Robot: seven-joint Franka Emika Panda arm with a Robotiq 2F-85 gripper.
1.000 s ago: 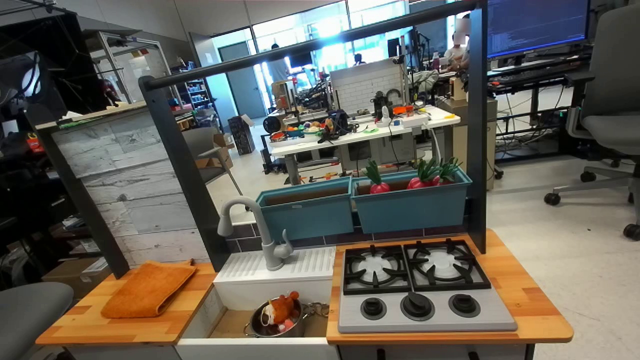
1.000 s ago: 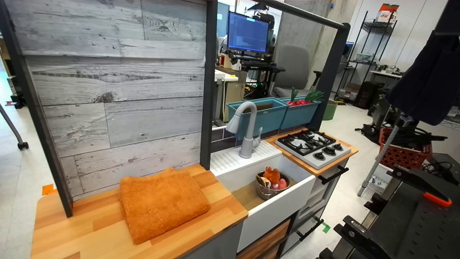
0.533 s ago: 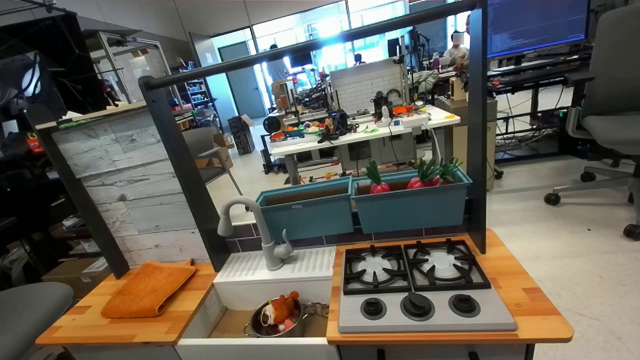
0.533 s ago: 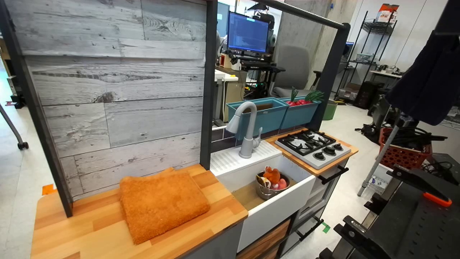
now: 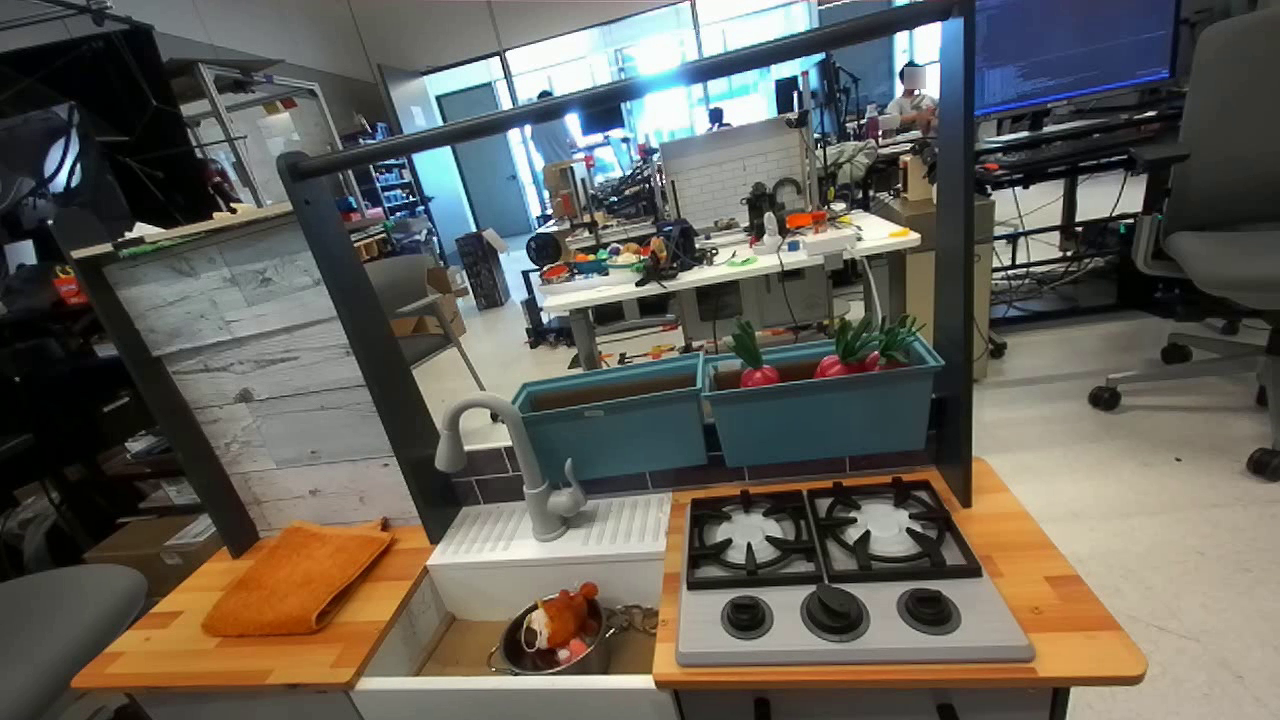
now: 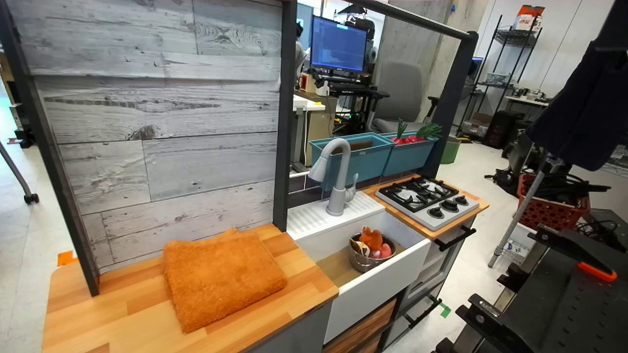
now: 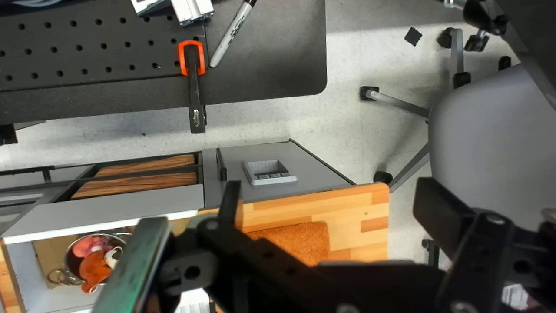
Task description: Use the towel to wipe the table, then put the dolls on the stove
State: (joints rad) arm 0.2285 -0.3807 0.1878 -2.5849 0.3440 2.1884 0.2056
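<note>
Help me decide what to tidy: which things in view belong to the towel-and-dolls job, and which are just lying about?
Job: orange towel, wooden countertop, dolls in the metal pot, stove, claw.
Lying about: marker, orange-and-black tool, radishes in a planter.

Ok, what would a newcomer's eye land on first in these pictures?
The bright orange towel, lying on the wooden countertop beside the sink. Next, the orange and pink dolls bunched in the metal pot inside the sink. Then the black-grated stove on the sink's other side.
</note>
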